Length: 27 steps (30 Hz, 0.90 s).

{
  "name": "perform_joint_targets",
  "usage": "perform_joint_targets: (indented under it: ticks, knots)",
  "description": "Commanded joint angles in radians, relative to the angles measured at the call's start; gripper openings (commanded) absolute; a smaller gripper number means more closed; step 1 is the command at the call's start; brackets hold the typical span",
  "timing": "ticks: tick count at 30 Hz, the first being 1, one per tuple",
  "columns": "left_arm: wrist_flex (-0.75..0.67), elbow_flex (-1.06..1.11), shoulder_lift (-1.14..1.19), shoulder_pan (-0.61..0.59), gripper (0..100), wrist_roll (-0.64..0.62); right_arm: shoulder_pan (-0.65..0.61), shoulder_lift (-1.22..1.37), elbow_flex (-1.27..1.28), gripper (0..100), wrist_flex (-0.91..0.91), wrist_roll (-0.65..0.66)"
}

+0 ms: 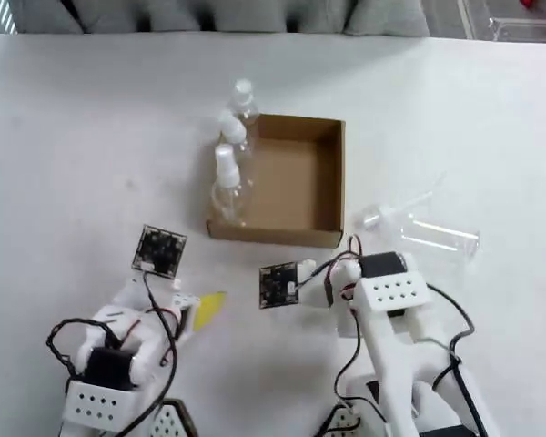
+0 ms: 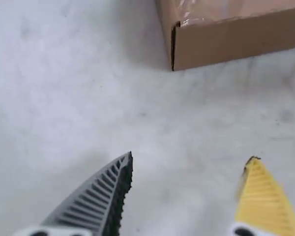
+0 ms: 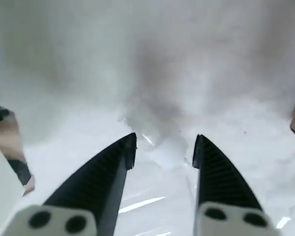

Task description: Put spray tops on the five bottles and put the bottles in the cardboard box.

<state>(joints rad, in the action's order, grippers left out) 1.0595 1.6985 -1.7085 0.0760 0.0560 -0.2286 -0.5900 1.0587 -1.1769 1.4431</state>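
Right gripper (image 3: 164, 138) hung half open, empty, by the lying bottle (image 1: 441, 238); capping looked the step in hand, needing a firm grip next.

We see a white worktop (image 1: 64, 137) that runs nearly to every edge of the high view, matte and faintly mottled, with a few small dark specks. Past the worktop's far edge we make out grey padded furniture (image 1: 209, 13), its surface gathered into soft vertical folds. Beyond the worktop's far right corner sits a clear plastic container (image 1: 526, 27). Light falls evenly from above, so shadows on the worktop are soft and short. Both wrist views give us the same pale, slightly grainy worktop up close.
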Motion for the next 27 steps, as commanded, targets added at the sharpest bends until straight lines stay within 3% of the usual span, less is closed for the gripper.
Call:
perform_joint_targets:
  ticks: [1, 8, 27]
  knots:
    - [0.005, 0.0, 0.013, -0.013, 33, 0.008, -0.015, -0.016, -0.112, 17.0, -0.124, -0.005]
    - [0.005, 0.0, 0.013, -0.013, 33, 0.009, -0.028, -0.008, -0.1, 17.0, -0.197, 0.078]
    - [0.021, 0.0, 0.01, -0.008, 33, 0.011, -0.031, -0.005, 0.173, 16.0, 0.239, 0.052]
